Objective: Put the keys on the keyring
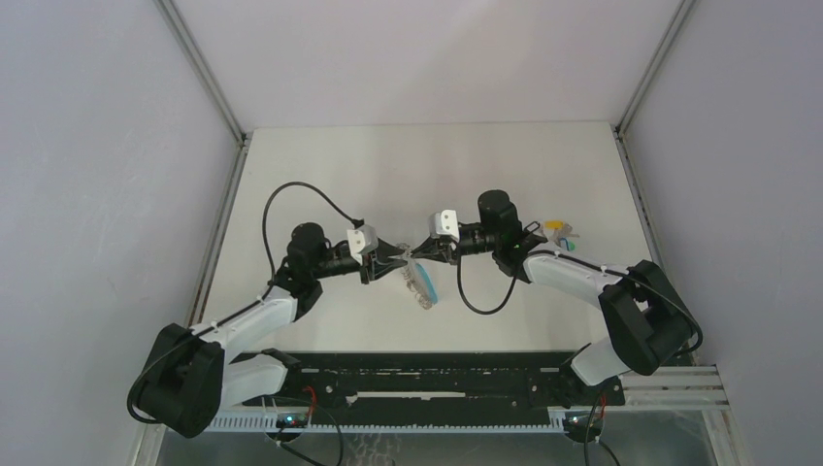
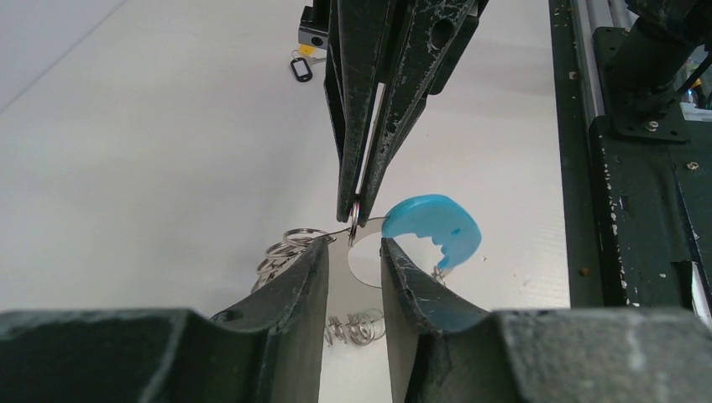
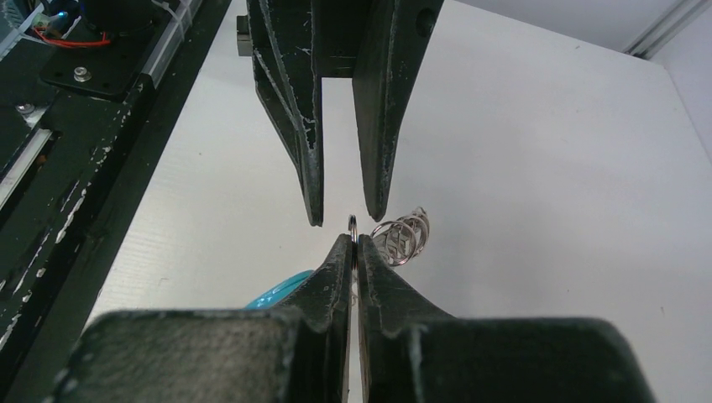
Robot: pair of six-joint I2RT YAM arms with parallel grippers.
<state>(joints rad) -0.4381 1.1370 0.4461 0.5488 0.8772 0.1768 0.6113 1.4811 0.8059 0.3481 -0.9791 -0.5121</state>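
Keyring (image 1: pixel 424 283) mid-frame between both arms, with right gripper (image 3: pixel 353 240) clamped on one thin ring and left gripper (image 2: pixel 353 246) jaws apart just beside. We judge it light, floppy, slippery: grip the stiff ring, not the chain. Keys (image 1: pixel 561 233) lie right of centre.

We bring both grippers tip to tip above mid-table.

In the top view our left arm (image 1: pixel 247 325) rises from its base at 7 o'clock, elbow folded. Its left gripper (image 1: pixel 396 257) points toward 3 o'clock, fingers (image 2: pixel 306 277) parted by a modest gap. Our right arm (image 1: pixel 573 272) comes from 5 o'clock, and its right gripper (image 1: pixel 420 252) points toward 9 o'clock. There the fingers (image 3: pixel 336 269) are pressed together, their tips pinching a thin wire ring of the keyring (image 2: pixel 437 231). The two sets of tips sit just beside each other, the right's turned parallel to the left's.
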